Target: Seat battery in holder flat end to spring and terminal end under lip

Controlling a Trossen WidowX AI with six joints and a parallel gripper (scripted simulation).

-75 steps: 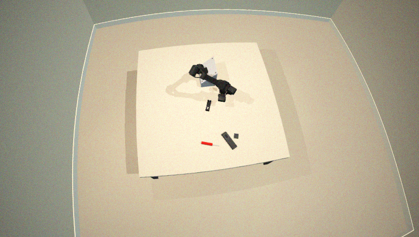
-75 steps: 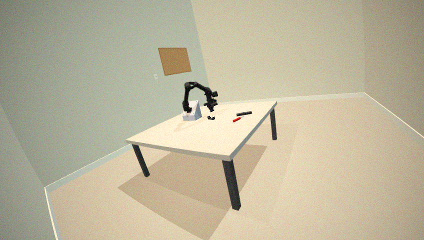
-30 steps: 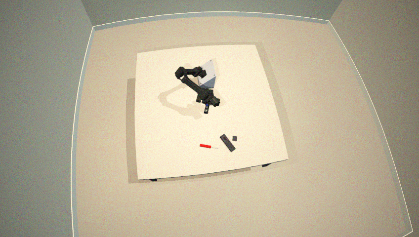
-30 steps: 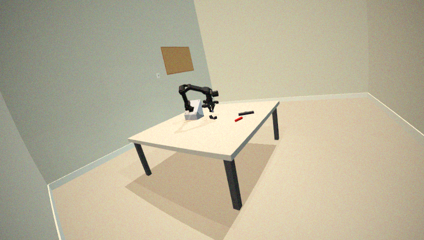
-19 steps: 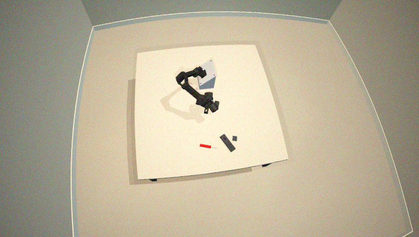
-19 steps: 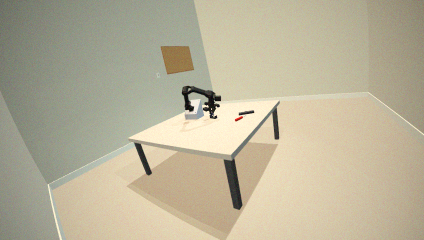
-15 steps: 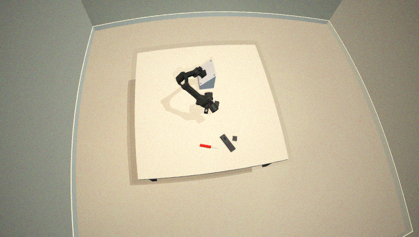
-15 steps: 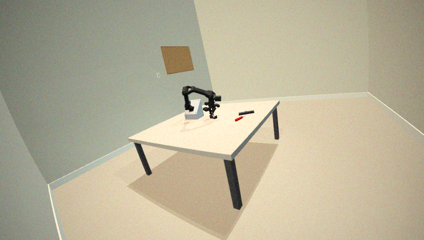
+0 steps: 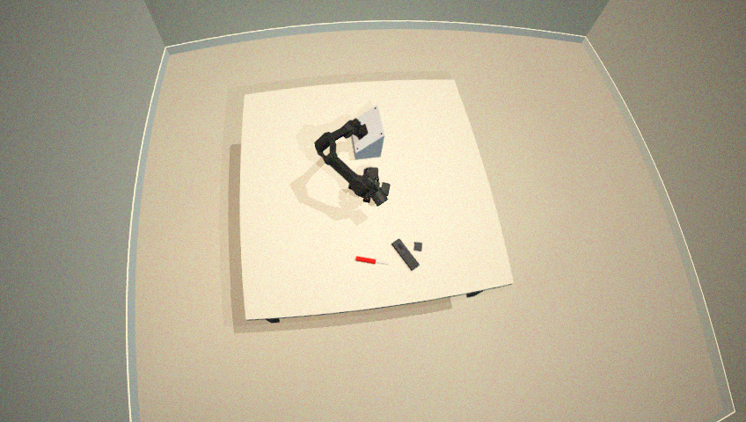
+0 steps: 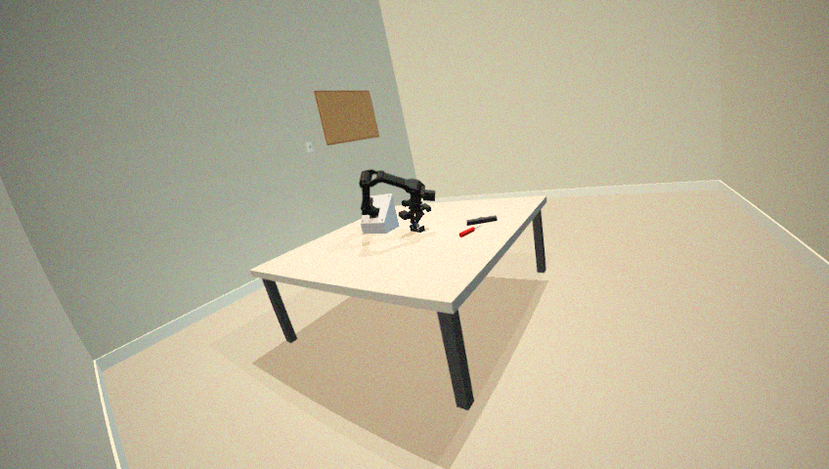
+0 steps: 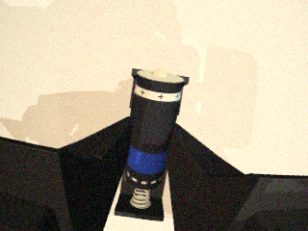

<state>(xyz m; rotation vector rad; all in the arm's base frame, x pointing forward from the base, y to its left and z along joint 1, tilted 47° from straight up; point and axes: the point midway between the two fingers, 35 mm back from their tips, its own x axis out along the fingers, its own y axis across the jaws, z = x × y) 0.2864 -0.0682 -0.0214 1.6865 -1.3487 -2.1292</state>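
Observation:
My gripper [image 11: 151,127] [image 9: 377,199] [image 10: 416,227] is shut on the battery [image 11: 154,122], a black cylinder with a blue band near its lower end and a pale cap at its far end. The battery hangs lengthwise over the small black holder [image 11: 138,211], low above the table [image 9: 293,272]. The holder's coil spring [image 11: 142,195] shows just below the battery's blue end. The far end of the holder is mostly hidden by the battery, so I cannot tell whether the cap sits under the lip. In the top and exterior views my gripper hides the battery and the holder.
A red-handled screwdriver [image 9: 366,259] [image 10: 466,232], a black bar [image 9: 405,254] [image 10: 481,220] and a small dark square [image 9: 417,245] lie toward the table's front right. The arm's grey base block [image 9: 369,140] [image 10: 380,216] stands behind the gripper.

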